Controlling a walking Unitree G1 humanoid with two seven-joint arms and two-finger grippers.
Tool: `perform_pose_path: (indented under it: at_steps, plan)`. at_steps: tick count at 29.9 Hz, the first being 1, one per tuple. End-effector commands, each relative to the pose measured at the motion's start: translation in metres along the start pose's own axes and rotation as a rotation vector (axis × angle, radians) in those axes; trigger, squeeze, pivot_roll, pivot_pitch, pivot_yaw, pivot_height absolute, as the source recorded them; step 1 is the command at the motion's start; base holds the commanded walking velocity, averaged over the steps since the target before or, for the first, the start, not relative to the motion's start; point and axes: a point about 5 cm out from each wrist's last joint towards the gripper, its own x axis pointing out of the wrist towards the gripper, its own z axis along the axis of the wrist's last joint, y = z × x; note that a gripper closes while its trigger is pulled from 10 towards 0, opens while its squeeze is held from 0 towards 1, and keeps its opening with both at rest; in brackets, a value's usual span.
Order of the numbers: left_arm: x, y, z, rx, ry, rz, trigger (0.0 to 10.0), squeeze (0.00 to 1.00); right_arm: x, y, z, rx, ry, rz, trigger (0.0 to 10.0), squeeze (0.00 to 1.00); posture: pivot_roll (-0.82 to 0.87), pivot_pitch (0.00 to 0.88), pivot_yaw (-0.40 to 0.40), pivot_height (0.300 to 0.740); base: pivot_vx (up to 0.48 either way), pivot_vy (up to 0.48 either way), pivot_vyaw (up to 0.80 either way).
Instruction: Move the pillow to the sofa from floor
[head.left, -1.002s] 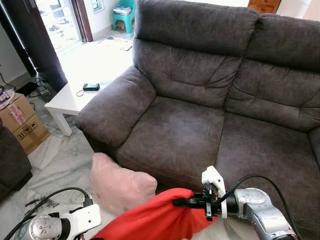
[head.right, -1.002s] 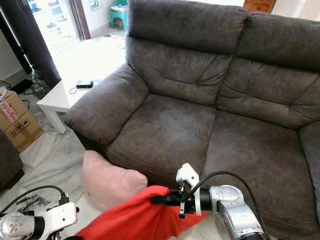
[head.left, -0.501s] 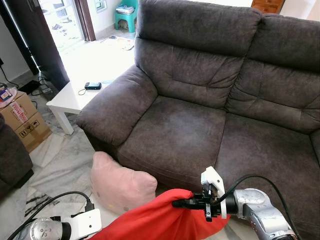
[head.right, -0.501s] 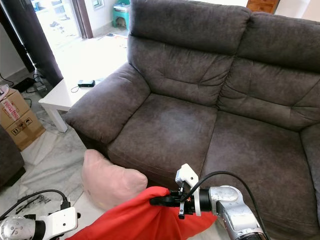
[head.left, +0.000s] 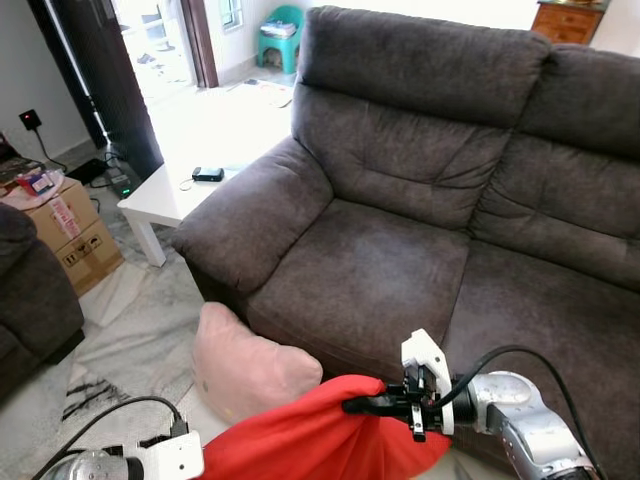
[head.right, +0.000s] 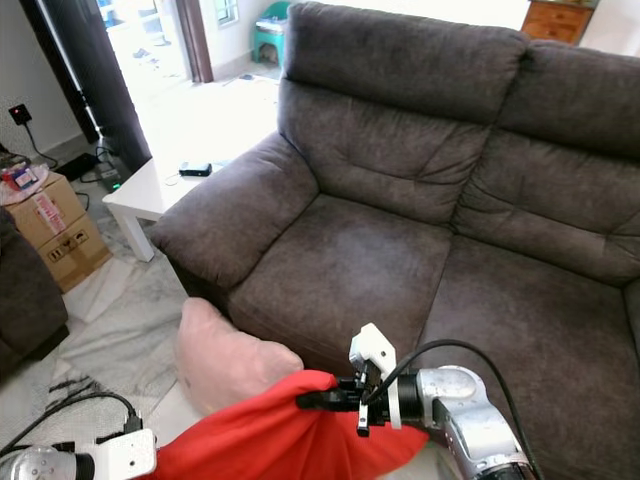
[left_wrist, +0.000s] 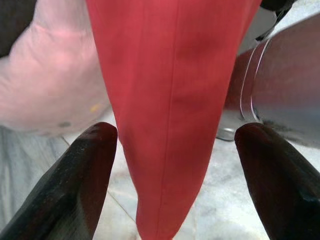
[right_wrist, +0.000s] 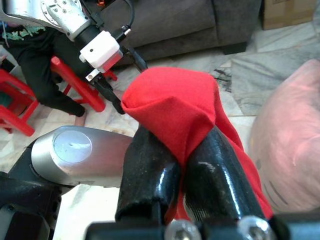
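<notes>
A red pillow (head.left: 300, 440) hangs low in front of the dark grey sofa (head.left: 370, 270). My right gripper (head.left: 352, 405) is shut on its upper corner, and the right wrist view shows the red cloth (right_wrist: 170, 100) pinched between the two fingers (right_wrist: 150, 170). My left gripper (left_wrist: 175, 131) is open, one finger on each side of the pillow's lower end without touching it. A pink pillow (head.left: 245, 365) lies on the marble floor against the sofa's front, just left of the red one.
A white low table (head.left: 175, 195) with a small black device (head.left: 208, 174) stands by the sofa's left armrest. A cardboard box (head.left: 70, 230) and a dark armchair (head.left: 30, 290) sit at the far left. A person's dark-clad legs (right_wrist: 30, 45) and red stools are behind me.
The whole picture has shifted, so the camera moved. My right gripper keeps its hold on the red pillow's corner. The left arm sits lower in the picture.
</notes>
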Motion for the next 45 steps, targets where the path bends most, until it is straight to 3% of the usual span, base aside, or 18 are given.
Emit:
perform_pose_path:
  at_steps: [1, 7, 15, 18, 26, 32, 33, 35, 36, 45]
  plan:
    - [0.004, -0.005, -0.004, 0.007, 0.018, -0.022, 10.0, 0.00, 0.003, 0.003, 0.027, -0.102, -0.075, 0.056, 10.0, 0.00, 0.10, 0.000, -0.043, 0.740, 0.000, 0.000, 0.00]
    - [0.007, -0.007, -0.010, 0.021, 0.039, -0.002, 10.0, 0.00, 0.002, 0.003, 0.027, -0.103, -0.076, 0.053, 10.0, 0.00, 0.10, 0.000, -0.044, 0.740, 0.000, 0.000, 0.00]
    - [0.014, -0.001, -0.013, 0.062, 0.048, 0.103, 10.0, 0.00, 0.002, 0.004, 0.028, -0.104, -0.077, 0.057, 10.0, 0.00, 0.10, 0.000, -0.046, 0.740, 0.000, 0.000, 0.00]
    - [0.018, 0.002, -0.010, 0.030, 0.019, 0.141, 10.0, 0.00, 0.001, 0.004, 0.028, -0.103, -0.076, 0.058, 10.0, 0.00, 0.10, 0.000, -0.047, 0.740, 0.000, 0.000, 0.00]
    - [0.026, -0.004, -0.008, -0.012, 0.006, 0.097, 10.0, 0.00, 0.001, 0.005, 0.028, -0.104, -0.075, 0.062, 10.0, 0.00, 0.09, 0.000, -0.051, 0.740, 0.000, 0.000, 0.00]
    - [0.033, -0.013, -0.017, -0.025, 0.047, 0.076, 10.0, 0.00, 0.000, 0.004, 0.029, -0.103, -0.073, 0.059, 10.0, 0.00, 0.09, 0.000, -0.054, 0.740, 0.000, 0.000, 0.00]
    - [0.033, -0.014, -0.018, -0.028, 0.057, 0.077, 4.4, 0.00, -0.001, 0.005, 0.029, -0.102, -0.073, 0.058, 10.0, 0.00, 0.08, 0.000, -0.054, 0.740, 0.000, 0.000, 0.00]
    - [0.033, -0.013, -0.019, -0.028, 0.062, 0.078, 4.4, 0.00, -0.001, 0.004, 0.029, -0.101, -0.073, 0.057, 10.0, 0.00, 0.08, 0.000, -0.054, 0.740, 0.000, 0.000, 0.00]
    - [0.033, -0.013, -0.019, -0.030, 0.065, 0.079, 0.0, 0.00, -0.002, 0.004, 0.029, -0.101, -0.073, 0.055, 10.0, 0.00, 0.08, 0.000, -0.055, 0.740, 0.000, 0.000, 0.00]
    - [0.034, -0.008, -0.021, -0.018, 0.077, 0.121, 0.0, 0.00, -0.002, 0.005, 0.029, -0.101, -0.073, 0.053, 10.0, 0.00, 0.08, 0.000, -0.056, 0.740, 0.000, 0.000, 0.00]
